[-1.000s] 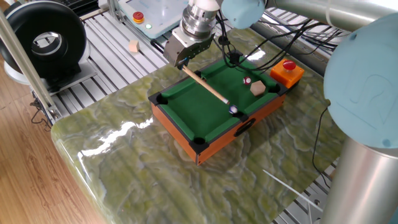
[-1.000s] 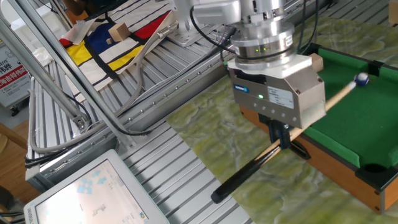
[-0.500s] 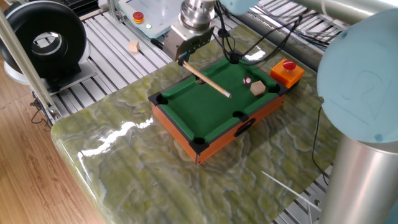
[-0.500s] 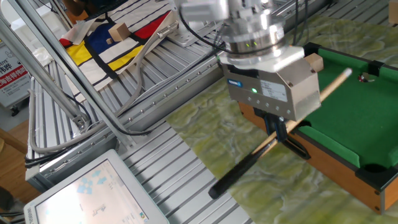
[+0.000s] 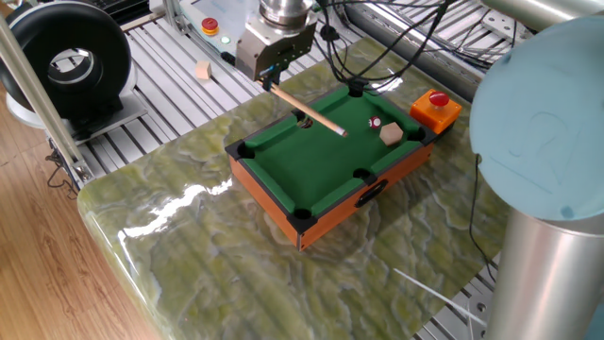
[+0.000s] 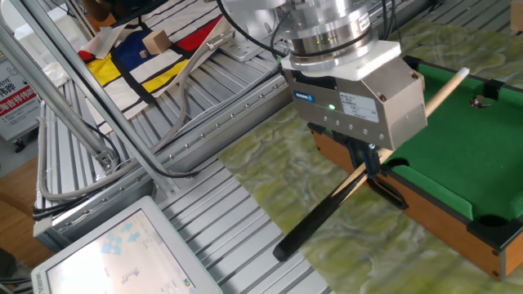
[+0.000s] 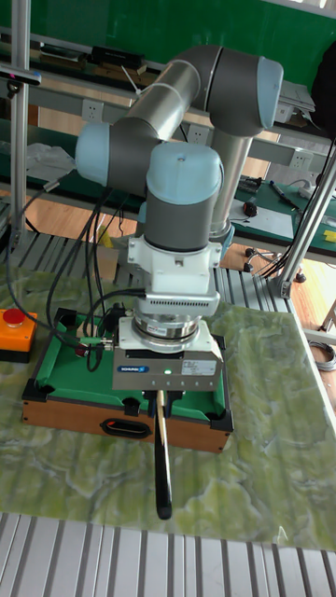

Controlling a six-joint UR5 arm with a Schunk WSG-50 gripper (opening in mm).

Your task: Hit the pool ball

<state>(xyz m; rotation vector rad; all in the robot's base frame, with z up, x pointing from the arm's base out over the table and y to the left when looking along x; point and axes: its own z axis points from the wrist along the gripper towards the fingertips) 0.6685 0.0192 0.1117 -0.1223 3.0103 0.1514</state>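
My gripper [image 5: 271,82] is shut on the cue stick [image 5: 312,114], above the far left rim of the small green pool table [image 5: 274,195]. The cue's pale tip lies over the felt near the table's middle. From the other fixed view, the gripper [image 6: 370,162] pinches the cue [image 6: 327,214] where pale shaft meets dark handle; the handle hangs out past the table [image 6: 458,159]. The tall view shows the gripper [image 7: 161,401] with the cue [image 7: 162,459] pointing down toward the camera. One pool ball shows on the felt.
A red-and-white ball [image 5: 375,122] and a tan cube [image 5: 392,134] lie at the table's right end. An orange box with a red button [image 5: 436,110] stands beside it. A black round device [image 5: 66,59] and a small wooden block [image 5: 202,70] sit at the far left.
The gripper has lifted the cue nearly straight up. The small blue ball seen at the cue tip by the near side pocket a second ago no longer shows.
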